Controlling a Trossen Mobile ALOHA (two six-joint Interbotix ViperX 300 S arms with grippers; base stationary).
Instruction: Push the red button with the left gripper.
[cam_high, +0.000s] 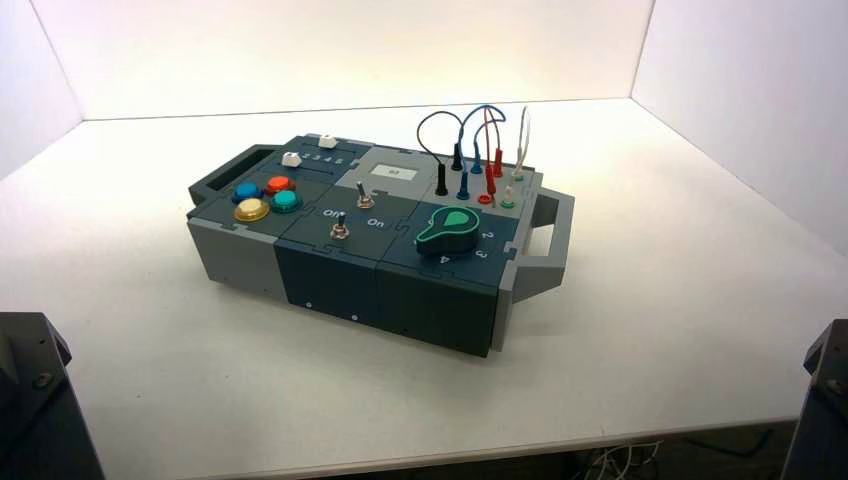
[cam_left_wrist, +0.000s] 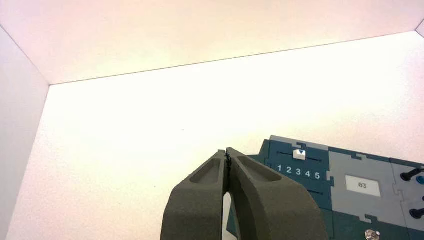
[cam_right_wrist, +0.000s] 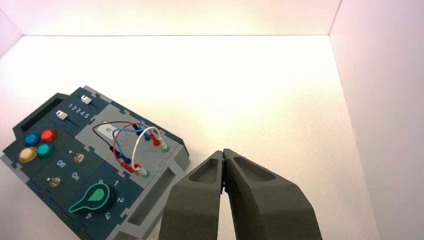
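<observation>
The red button (cam_high: 279, 183) sits on the box's left end among four round buttons, beside the blue button (cam_high: 246, 191), the teal button (cam_high: 286, 200) and the yellow button (cam_high: 251, 210). It also shows in the right wrist view (cam_right_wrist: 48, 135). My left gripper (cam_left_wrist: 227, 152) is shut and empty, held back from the box on its left side; the buttons are hidden from its view. My right gripper (cam_right_wrist: 223, 152) is shut and empty, to the right of the box. In the high view only the two arms' dark bases show, at the bottom corners.
The box (cam_high: 330, 280) stands turned on the white table, with handles at both ends. It bears two white sliders (cam_high: 292, 158), two toggle switches (cam_high: 340, 230), a small display (cam_high: 389, 173), a green knob (cam_high: 448, 230) and plugged wires (cam_high: 470, 130). White walls enclose the table.
</observation>
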